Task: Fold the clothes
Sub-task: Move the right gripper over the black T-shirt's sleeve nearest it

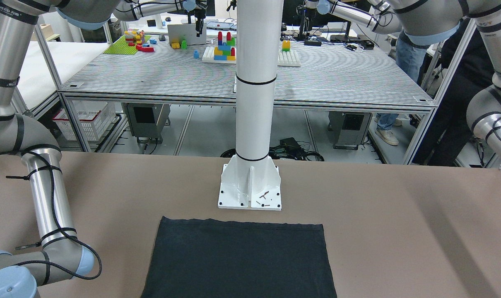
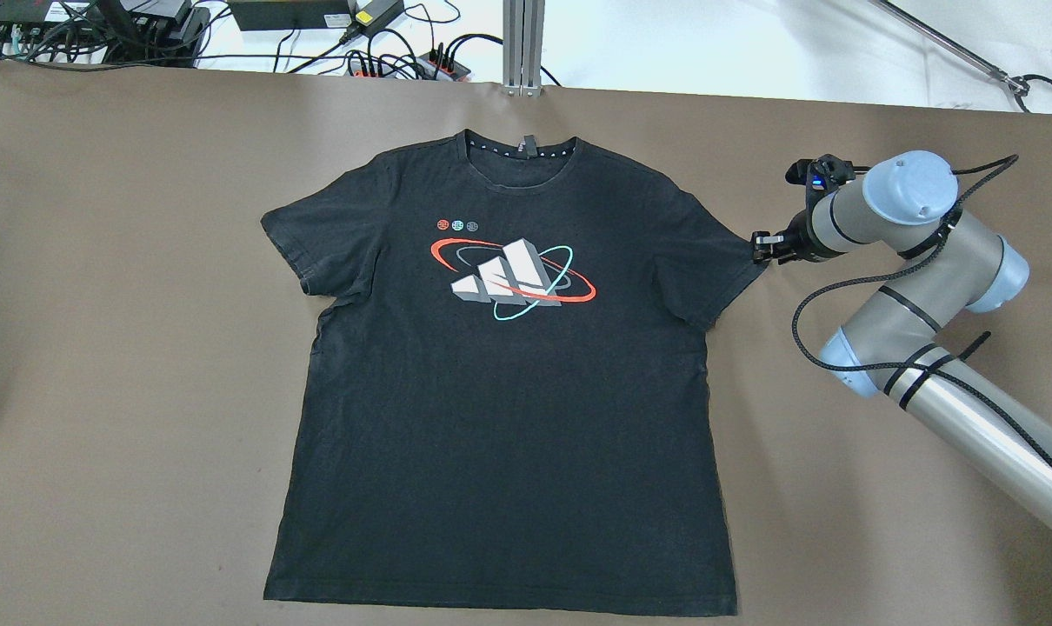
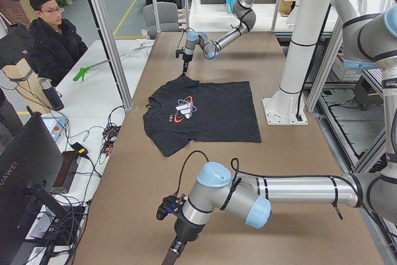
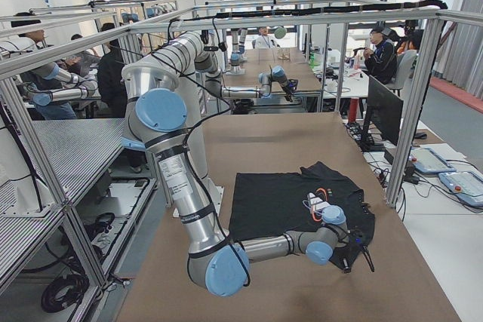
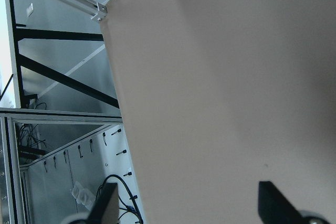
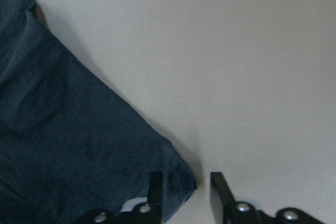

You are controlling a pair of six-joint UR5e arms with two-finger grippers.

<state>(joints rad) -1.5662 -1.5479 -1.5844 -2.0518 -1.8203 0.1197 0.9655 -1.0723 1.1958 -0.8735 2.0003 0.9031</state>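
Black T-shirt lies lengthwise, collar toward the table's far edge; left claw gapes, right claw is half open.

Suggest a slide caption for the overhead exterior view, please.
Black soft-fabric T-shirt with printed logo lies flat on the brown table, the half-open right end effector at its sleeve corner.

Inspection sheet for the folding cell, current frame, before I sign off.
Surface: brown table, flat.
Job's things: black T-shirt spread flat, print up, unfolded.
Clutter: small dark bits on pillar base plate.
Grippers: right gripper half open, straddling a sleeve corner; left gripper open over bare table near its edge.
Cables: black cable looped along right arm; power strips at far edge.
Surroundings: seated person beside table; toy blocks on table behind robot.
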